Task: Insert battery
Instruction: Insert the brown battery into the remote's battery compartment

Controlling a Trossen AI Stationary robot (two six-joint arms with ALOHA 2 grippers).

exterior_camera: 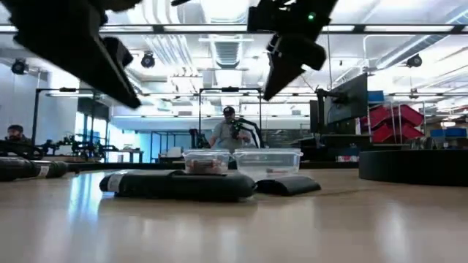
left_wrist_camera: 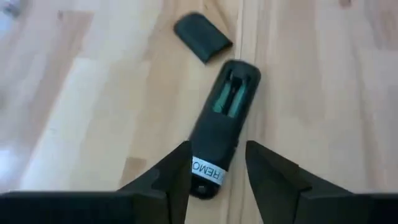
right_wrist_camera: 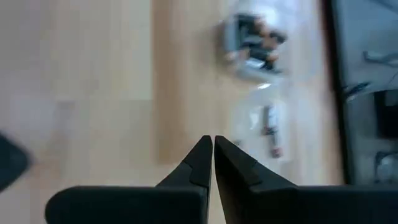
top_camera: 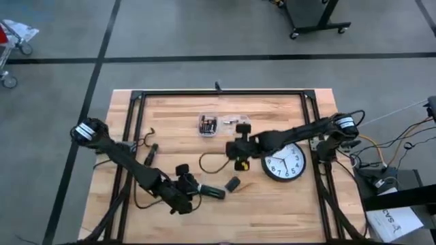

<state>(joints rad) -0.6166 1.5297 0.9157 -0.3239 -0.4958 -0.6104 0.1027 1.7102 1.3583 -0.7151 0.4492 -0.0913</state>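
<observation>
While the left gripper (left_wrist_camera: 216,167) gapes astride the remote (left_wrist_camera: 222,121), we find its battery bay uncovered.
We note its cover (left_wrist_camera: 201,37) just beyond; right gripper (right_wrist_camera: 213,151) closed, empty, near the container (right_wrist_camera: 256,36).

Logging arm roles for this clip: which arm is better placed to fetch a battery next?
The right. Its pincer, shut and empty, hangs beside the clear battery container. The left pincer is open, straddling the remote, whose compartment is uncovered, with the cover lying nearby.
</observation>
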